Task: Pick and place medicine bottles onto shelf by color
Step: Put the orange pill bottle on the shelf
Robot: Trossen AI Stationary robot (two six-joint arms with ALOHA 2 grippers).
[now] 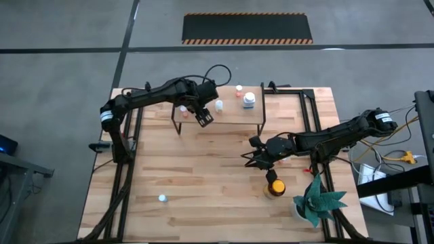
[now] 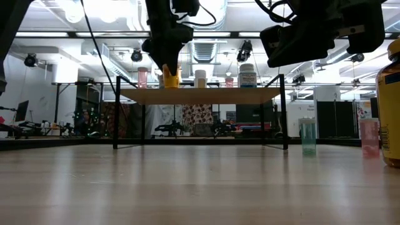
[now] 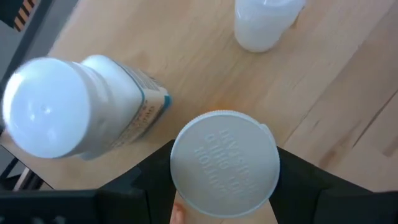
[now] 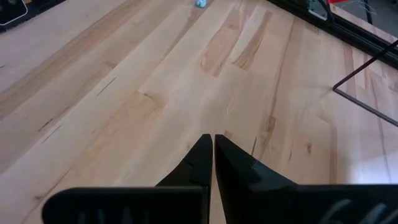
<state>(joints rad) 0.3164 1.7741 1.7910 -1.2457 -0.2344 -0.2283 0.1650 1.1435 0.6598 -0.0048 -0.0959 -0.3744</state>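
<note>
Here the shelf (image 1: 230, 112) stands at the table's (image 1: 203, 183) far side, carrying several medicine bottles. The left gripper (image 1: 203, 116) hovers over its left part, fingers open around a white-capped bottle (image 3: 224, 163) beside a larger white bottle (image 3: 68, 109). The right gripper (image 1: 254, 160), jaws shut and empty, hangs above mid-table near the amber bottle (image 1: 274, 188). A tiny pale-blue vial (image 1: 162, 198) sits well apart, front left.

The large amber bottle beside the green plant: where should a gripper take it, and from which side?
Around its yellow cap or neck, from straight above. The amber bottle stands upright, the plant crowds its right, and the shut right gripper hovers just behind it.
</note>
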